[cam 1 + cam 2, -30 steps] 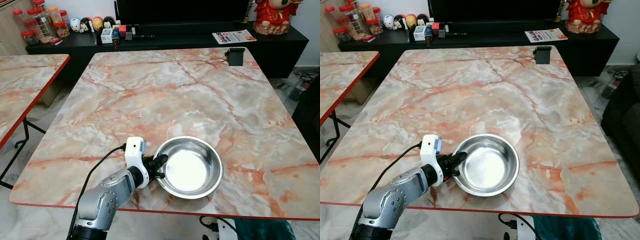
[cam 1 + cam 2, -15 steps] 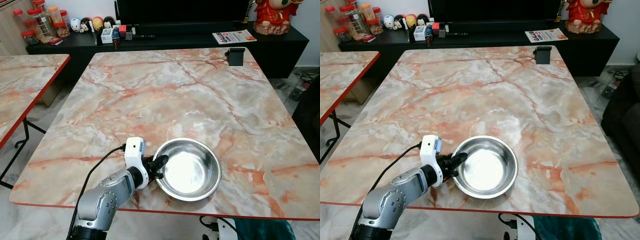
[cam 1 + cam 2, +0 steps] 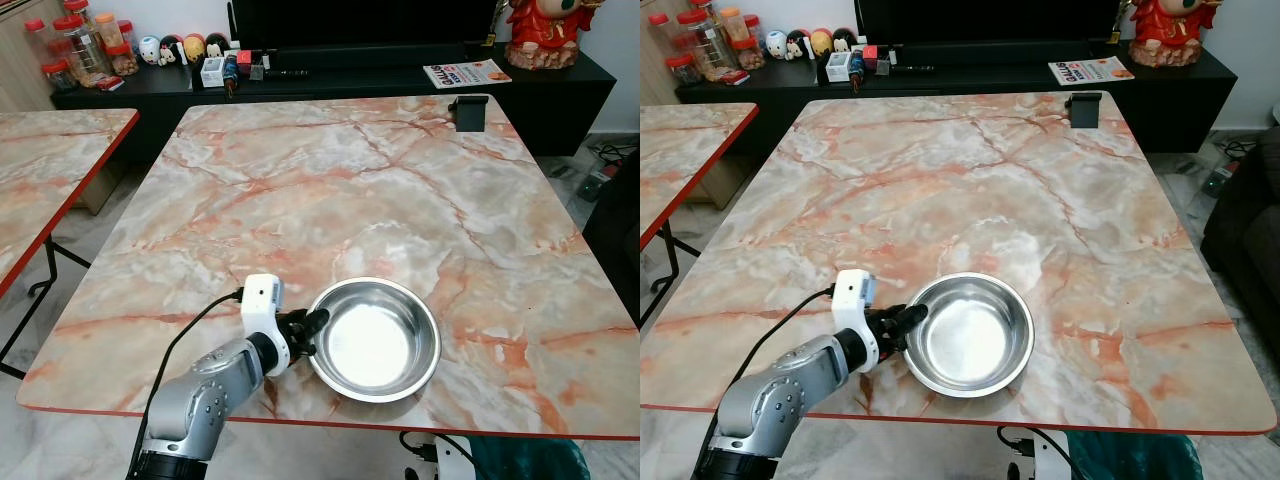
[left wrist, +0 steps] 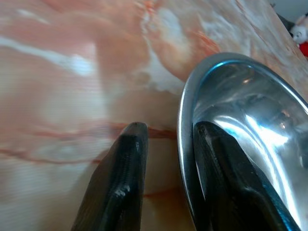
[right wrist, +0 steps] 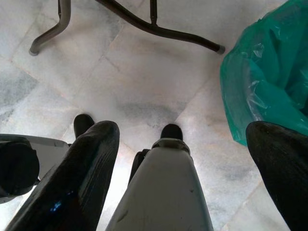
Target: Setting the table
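Note:
A shiny steel bowl [image 3: 373, 338] rests upright on the marble table [image 3: 330, 180], close to its near edge. My left gripper [image 3: 312, 325] is at the bowl's left rim. In the left wrist view its fingers [image 4: 122, 168] straddle the bowl's rim [image 4: 185, 144]: one lies inside against the wall, the other stands outside with a gap to the rim, so the gripper is open. My right gripper [image 5: 183, 127] hangs below the table over the tiled floor, its fingers spread wide with nothing between them.
A small black block [image 3: 470, 112] stands at the table's far edge. A second marble table [image 3: 50, 170] is on the left across a gap. A black cabinet [image 3: 300, 75] with jars and figurines runs behind. A green plastic bag [image 5: 269, 72] lies on the floor under the table.
The bowl, slightly tilted half a second ago, now lies flat. My left arm has drawn back a little to the left.

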Robot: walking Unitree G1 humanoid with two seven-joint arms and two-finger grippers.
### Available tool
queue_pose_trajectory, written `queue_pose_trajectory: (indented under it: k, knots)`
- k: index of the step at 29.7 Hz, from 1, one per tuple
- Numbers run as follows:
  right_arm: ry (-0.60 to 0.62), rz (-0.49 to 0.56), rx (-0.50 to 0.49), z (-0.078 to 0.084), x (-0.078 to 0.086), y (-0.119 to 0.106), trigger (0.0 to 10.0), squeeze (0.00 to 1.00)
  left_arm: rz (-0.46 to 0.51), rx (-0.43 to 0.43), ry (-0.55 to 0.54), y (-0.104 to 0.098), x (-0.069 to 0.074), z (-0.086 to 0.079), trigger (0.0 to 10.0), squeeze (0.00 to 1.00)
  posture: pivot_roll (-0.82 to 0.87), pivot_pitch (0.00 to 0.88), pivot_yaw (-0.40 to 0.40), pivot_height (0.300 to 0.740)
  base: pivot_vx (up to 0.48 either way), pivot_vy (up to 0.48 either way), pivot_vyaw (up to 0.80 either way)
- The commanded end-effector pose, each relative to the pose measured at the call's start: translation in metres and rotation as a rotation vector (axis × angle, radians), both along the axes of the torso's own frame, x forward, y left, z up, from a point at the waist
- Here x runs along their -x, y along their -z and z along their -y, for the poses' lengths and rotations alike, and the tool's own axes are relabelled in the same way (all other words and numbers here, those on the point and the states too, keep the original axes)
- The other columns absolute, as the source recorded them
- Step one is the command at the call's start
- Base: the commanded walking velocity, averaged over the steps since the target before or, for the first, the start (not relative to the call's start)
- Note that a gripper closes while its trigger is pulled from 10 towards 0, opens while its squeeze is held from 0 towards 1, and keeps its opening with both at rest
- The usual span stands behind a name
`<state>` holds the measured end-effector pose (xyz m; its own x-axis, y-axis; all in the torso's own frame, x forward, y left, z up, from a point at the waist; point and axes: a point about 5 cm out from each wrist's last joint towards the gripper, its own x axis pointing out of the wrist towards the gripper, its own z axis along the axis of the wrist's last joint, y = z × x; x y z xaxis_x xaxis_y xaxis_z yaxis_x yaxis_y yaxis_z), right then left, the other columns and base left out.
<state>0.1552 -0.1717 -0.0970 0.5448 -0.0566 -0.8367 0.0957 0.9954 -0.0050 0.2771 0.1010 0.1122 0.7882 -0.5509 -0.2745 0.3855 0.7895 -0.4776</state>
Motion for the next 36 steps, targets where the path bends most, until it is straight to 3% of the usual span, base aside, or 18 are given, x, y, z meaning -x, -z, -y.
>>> queue_pose_trajectory:
  k: [1,9,22,36]
  knots:
    - [0.011,-0.008,-0.009,-0.002,0.002,0.001,10.0,0.00,0.010,0.008,-0.043,-0.003,0.000,-0.013,10.0,0.00,0.08,0.072,0.072,0.740,0.000,0.000,0.00]
    - [0.007,-0.007,-0.009,-0.003,0.001,0.001,10.0,0.00,0.013,0.024,-0.086,-0.006,0.002,-0.036,10.0,0.00,0.09,0.066,0.070,0.740,0.000,0.000,0.00]
    - [0.002,-0.005,-0.011,-0.004,0.000,0.000,10.0,0.00,-0.011,0.052,0.087,-0.001,0.012,-0.001,10.0,0.00,0.08,0.063,0.072,0.740,0.000,0.000,0.00]
    - [0.004,-0.008,-0.010,-0.005,0.001,0.001,10.0,0.00,-0.015,0.038,0.079,0.000,0.011,-0.002,10.0,0.00,0.08,0.067,0.073,0.740,0.000,0.000,0.00]
